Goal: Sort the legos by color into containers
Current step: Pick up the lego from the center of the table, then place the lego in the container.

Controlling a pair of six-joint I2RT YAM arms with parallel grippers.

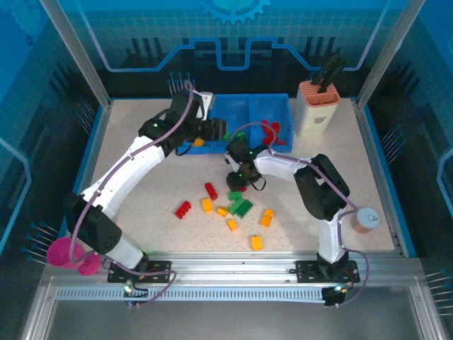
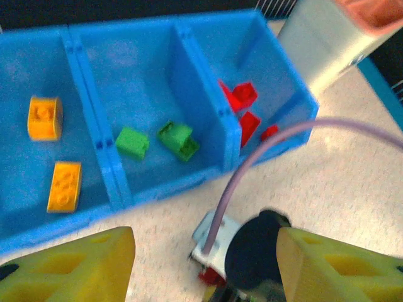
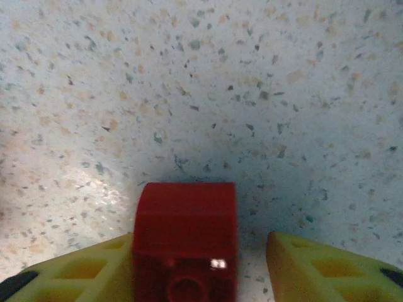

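While the left gripper (image 2: pixel 204 251) hung above the front lip of the blue tray (image 2: pixel 101 151), its blocky yellow fingers (image 2: pixel 82 270) stood wide apart at the bottom of the wrist frame, with nothing between them but speckled worktop (image 2: pixel 327 176) and part of the other arm below.

The tray was smooth moulded plastic, low-walled, with three rectangular compartments side by side. In the wrist view:
- the left compartment held two orange-yellow bricks (image 2: pixel 44 117), studs up
- the middle one held two green bricks (image 2: pixel 178 139), one tipped on its side
- the right one held several red bricks (image 2: pixel 244 95), piled loosely

From above, the left gripper (image 1: pixel 211 131) sat at the tray's (image 1: pixel 255 106) near edge in the upper centre. The right gripper (image 1: pixel 239 177) pointed down at the worktop (image 1: pixel 163 234) just below the tray.

In the right wrist view, a glossy dark red brick (image 3: pixel 184 239) sat low in the frame between the right gripper's (image 3: pixel 201 251) fingers (image 3: pixel 315 264). It touched the finger at lower left, and a strip of worktop showed between it and the finger at lower right, so it was bracketed but not clamped.

Loose legos (image 1: pixel 241 207) in red, green and orange lay scattered across the centre of the overhead frame. A peach-and-white holder (image 1: pixel 318 106) stood at upper right and a tan cylinder (image 1: pixel 364 219) at right.
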